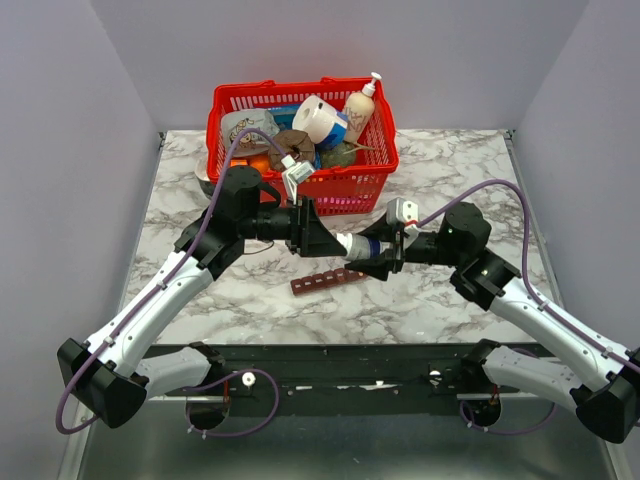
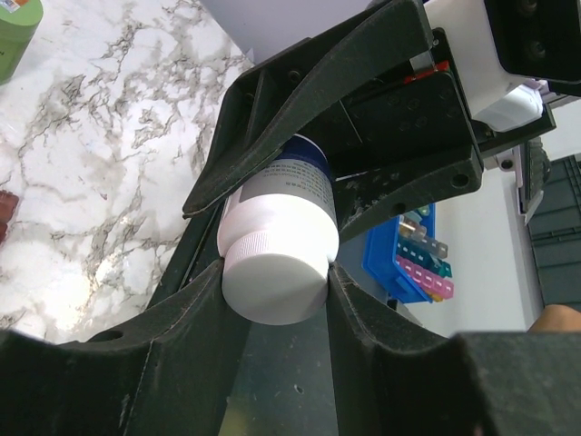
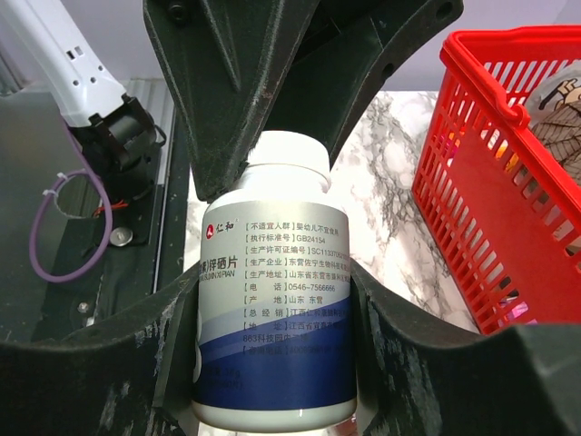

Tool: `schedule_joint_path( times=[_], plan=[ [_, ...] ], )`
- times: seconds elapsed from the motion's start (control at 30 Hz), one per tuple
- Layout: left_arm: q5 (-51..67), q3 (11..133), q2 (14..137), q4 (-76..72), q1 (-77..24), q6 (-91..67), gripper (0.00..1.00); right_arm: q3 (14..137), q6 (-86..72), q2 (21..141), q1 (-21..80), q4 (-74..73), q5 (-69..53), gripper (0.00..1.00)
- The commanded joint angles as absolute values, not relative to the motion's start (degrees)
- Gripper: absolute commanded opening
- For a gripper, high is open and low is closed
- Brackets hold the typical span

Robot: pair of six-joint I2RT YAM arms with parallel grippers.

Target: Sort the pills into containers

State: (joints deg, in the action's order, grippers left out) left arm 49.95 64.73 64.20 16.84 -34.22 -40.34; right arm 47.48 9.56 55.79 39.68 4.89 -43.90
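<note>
Pill bottle (image 3: pixel 272 300): one, between two pincers (image 2: pixel 277 282) (image 3: pixel 272 345)

Light was soft and even from above, shadows lay faint on the table (image 1: pixel 400 310), wrist views' nearest fingers (image 2: pixel 154 372) blurred.

My right gripper (image 3: pixel 272 313) clamps the pill bottle (image 3: pixel 272 272) by its labelled body, one finger against each side. The left gripper (image 3: pixel 283 154), reaching in from the left, grips its white cap (image 3: pixel 289 143). A red basket (image 3: pixel 490 182) stands on the marble table (image 3: pixel 386 209), toward the far side.
</note>
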Motion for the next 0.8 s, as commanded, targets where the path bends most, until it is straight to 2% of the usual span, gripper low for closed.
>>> schedule_joint_path(
  times=[0.0,0.03,0.07,0.13,0.17,0.2,0.57,0.77],
  plan=[
    [50.54,65.39,64.07,13.89,-34.54,-41.4,0.0,46.32,11.42,55.37,40.25,6.42,-44.12,0.46],
    [50.36,65.39,64.07,13.97,-34.45,-41.22,0.0,46.41,11.95,55.2,40.25,6.24,-44.12,0.53],
    [49.84,65.65,64.07,15.02,-34.28,-40.79,0.0,46.49,12.3,55.11,40.17,6.07,-44.03,0.69],
    [49.22,65.92,64.25,16.08,-33.66,-39.56,0.0,46.67,13.01,54.93,40.17,4.84,-43.77,0.85],
    [48.78,66.44,64.34,18.09,-33.49,-38.94,0.0,46.76,13.96,54.76,40.25,4.22,-43.33,0.97],
    [47.74,66.88,64.68,19.24,-33.4,-37.11,0.0,47.11,14.76,54.76,40.17,2.48,-42.72,1.0],
    [40.35,70.05,67.76,29.96,-33.05,-28.49,0.0,46.93,23.46,49.14,37.27,-11.5,-35.77,1.0],
    [36.22,70.05,69.87,32.34,-33.13,-24.53,0.0,47.98,21.89,47.46,21.82,-20.21,-40.24,1.0]
  ],
)
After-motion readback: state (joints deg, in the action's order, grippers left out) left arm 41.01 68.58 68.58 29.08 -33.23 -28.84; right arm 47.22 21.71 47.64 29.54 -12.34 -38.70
